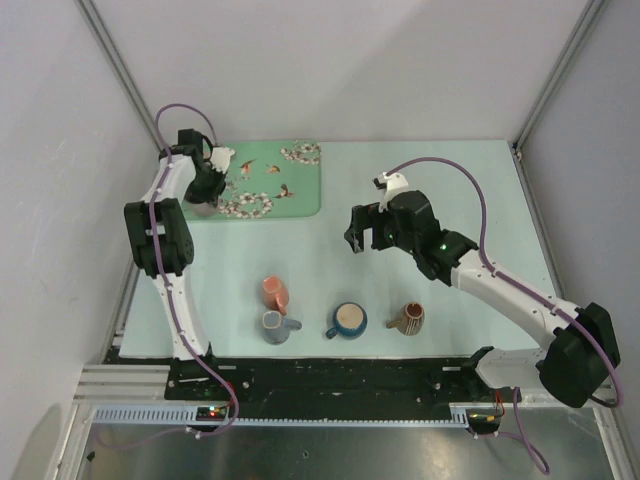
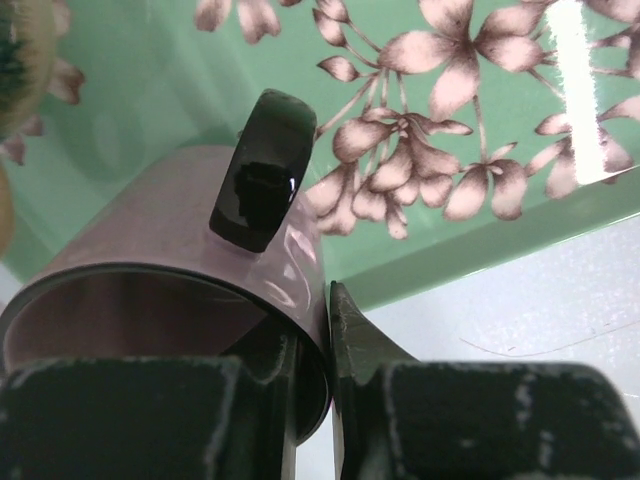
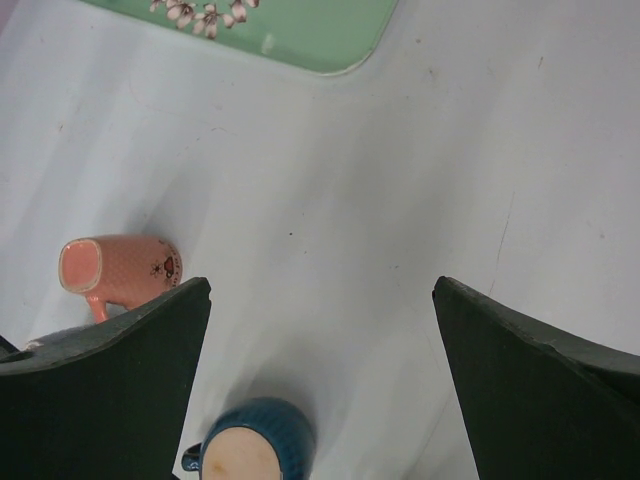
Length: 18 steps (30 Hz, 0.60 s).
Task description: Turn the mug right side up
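A mauve mug [image 2: 150, 230] with a black handle [image 2: 262, 170] stands on the green floral tray [image 2: 180, 80], its opening toward the left wrist camera. My left gripper [image 2: 325, 330] is shut on its rim, one finger inside and one finger [image 2: 360, 340] outside. In the top view the left gripper [image 1: 205, 185] is over the tray's left end [image 1: 290, 195], and the mug [image 1: 203, 207] barely shows below it. My right gripper [image 1: 365, 235] is open and empty above the table's middle; its wrist view shows the gripper [image 3: 320, 290] over bare table.
Several other mugs are near the front edge: a pink one upside down, a grey one [image 1: 277, 327], a blue one [image 1: 348, 320] and a brown striped one [image 1: 407, 319]. The pink mug [image 3: 115, 268] and blue mug [image 3: 255, 445] show under the right gripper.
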Available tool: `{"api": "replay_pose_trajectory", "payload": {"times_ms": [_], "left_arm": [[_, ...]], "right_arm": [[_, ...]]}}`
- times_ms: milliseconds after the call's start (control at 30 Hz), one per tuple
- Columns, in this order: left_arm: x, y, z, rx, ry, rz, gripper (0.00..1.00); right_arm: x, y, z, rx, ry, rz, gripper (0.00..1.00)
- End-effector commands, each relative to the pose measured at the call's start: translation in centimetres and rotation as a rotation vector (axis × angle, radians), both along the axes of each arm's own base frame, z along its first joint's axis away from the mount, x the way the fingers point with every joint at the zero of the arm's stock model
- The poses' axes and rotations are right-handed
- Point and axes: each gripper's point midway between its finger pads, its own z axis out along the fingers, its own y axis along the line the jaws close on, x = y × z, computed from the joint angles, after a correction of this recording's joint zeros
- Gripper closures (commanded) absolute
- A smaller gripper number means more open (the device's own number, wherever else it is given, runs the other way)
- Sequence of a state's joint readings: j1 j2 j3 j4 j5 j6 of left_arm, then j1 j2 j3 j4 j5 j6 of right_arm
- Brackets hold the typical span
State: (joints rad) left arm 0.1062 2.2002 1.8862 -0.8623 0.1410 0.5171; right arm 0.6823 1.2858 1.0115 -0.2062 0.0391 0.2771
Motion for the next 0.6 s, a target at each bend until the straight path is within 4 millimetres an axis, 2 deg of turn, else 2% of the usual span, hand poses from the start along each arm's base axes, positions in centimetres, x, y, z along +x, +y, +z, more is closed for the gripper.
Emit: {"api": "replay_pose_trajectory", "payload": {"times_ms": [0,67,167,233,400,500,567], "left_arm": [[2.0,-0.1,1.6,-0.023,-0.078,-0.075,0.96],[2.2,-0.2,1.5,-0.041,-0.081,-0.079,0.77],[2.3,0.1,2.2,-0.052,-0.101,-0.086,0.4],[2.4,0.4,3.6,-0.058,-0.13,-0.084,0.27],[2.1,0.7,9.6,-0.073,-0.256,-0.096,0.16],[0.6,0.2,13.9,-0.074,-0.337,-0.11,0.13],[-0.8,-0.5,15.7,-0.091,-0.368,-0.127,0.12]], "right_arm": [[-0.8,0.9,2.2,0.049,-0.08,0.056,0.01],[-1.4,1.8,2.1,0.036,-0.098,0.094,0.0],[-3.0,3.8,1.4,-0.01,-0.121,0.189,0.01],[-4.9,5.9,0.6,-0.045,-0.14,0.284,0.01],[-10.0,10.6,-1.7,-0.115,-0.155,0.531,0.01],[-12.7,12.5,-2.5,-0.154,-0.142,0.637,0.01],[-16.0,13.3,-3.3,-0.171,-0.132,0.814,0.01]]}}
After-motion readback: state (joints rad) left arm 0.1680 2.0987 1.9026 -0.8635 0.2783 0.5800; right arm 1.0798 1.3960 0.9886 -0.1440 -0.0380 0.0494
